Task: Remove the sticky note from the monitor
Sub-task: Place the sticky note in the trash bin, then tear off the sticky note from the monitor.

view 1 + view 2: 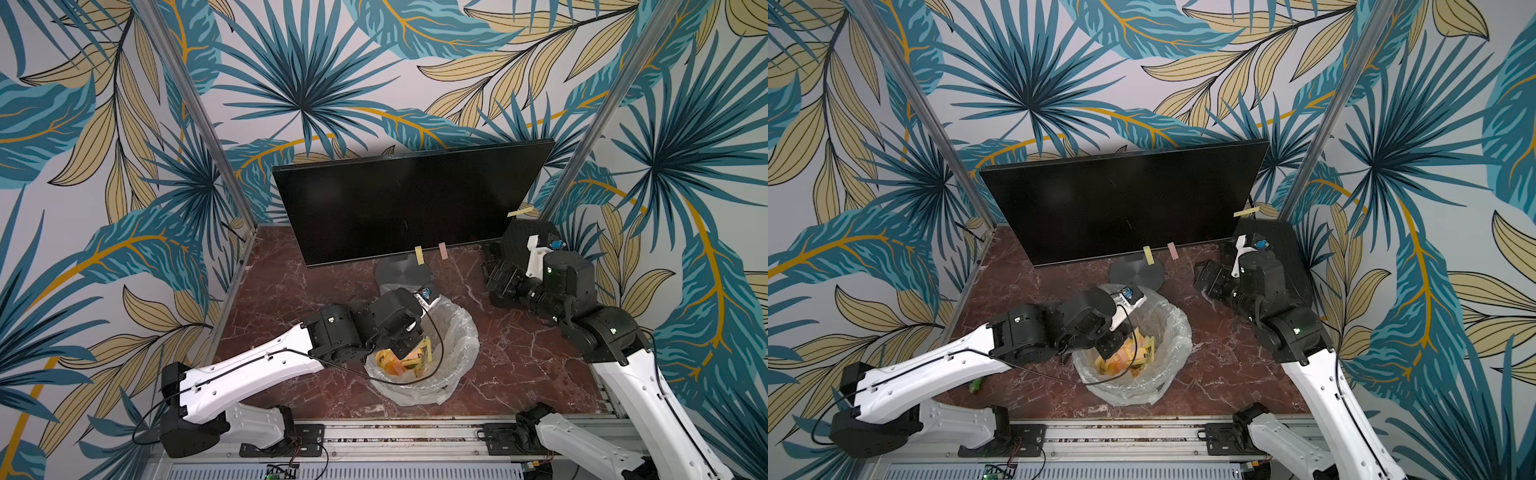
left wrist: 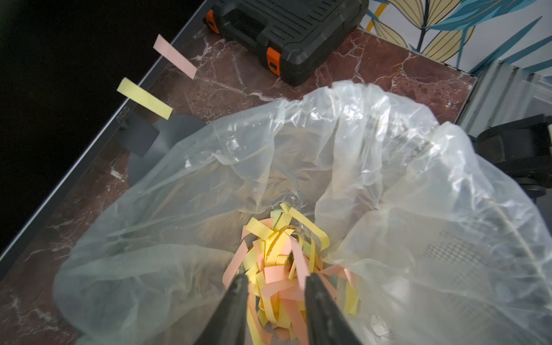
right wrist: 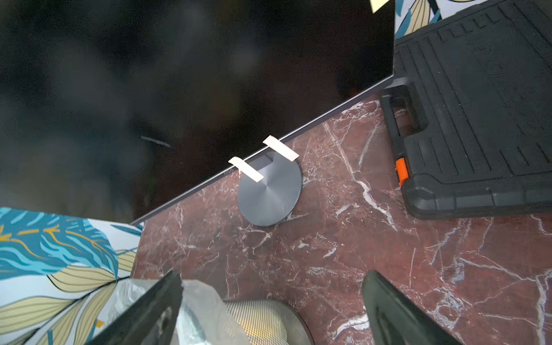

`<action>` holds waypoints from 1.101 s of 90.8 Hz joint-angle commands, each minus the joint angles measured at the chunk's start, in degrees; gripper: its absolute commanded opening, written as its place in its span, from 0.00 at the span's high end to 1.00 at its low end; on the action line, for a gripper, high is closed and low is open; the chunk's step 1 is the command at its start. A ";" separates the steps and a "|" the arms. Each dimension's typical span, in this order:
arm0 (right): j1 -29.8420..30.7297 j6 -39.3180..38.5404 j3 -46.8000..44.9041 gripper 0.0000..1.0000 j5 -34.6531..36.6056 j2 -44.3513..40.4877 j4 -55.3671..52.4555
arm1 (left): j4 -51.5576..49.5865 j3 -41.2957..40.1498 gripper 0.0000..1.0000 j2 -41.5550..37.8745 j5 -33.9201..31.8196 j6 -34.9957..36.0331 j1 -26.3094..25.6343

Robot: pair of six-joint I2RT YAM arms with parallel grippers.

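The monitor (image 1: 399, 208) (image 1: 1117, 212) is seen standing at the back of the marble tabletop (image 1: 291, 299), its screen dark. Three notes are found on it. A yellow sticky note (image 1: 419, 254) (image 2: 144, 98) and a pink sticky note (image 1: 443, 251) (image 2: 175, 56) are stuck side by side to the monitor's lower bezel near its middle. Both hang past the edge above the monitor's round base (image 3: 270, 194). A second yellow note (image 1: 517, 212) (image 1: 1246, 212) is stuck low on the monitor's right edge and juts outward.

Just in front of the monitor's base, a bin lined with a clear bag (image 1: 465, 332) is set, and a heap of yellow and pink paper strips (image 2: 277, 263) is held in it. The left gripper (image 2: 276, 279) is poised over that bin, in front of the monitor. Its jaws are seen parted in the left wrist view, with nothing pinched between them and loose strips lying below.

The right gripper (image 3: 272, 276) is held in front of the monitor's lower right corner, beside the black ribbed case (image 1: 528, 237) (image 3: 478, 119), and is aimed toward the monitor. Its jaws are spread wide and nothing is grasped.
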 commanded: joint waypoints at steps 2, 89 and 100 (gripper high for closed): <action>-4.45 3.18 -1.26 0.03 -3.86 -0.04 4.63 | -1.34 2.38 0.38 -0.13 -3.19 0.93 -0.29; -35.28 24.23 -20.03 0.05 -16.53 12.06 58.35 | 43.68 2.87 0.00 6.85 27.20 -19.73 14.26; -35.79 26.67 -19.67 0.05 -18.80 17.06 65.83 | 44.92 2.97 0.00 7.68 27.97 -20.30 14.29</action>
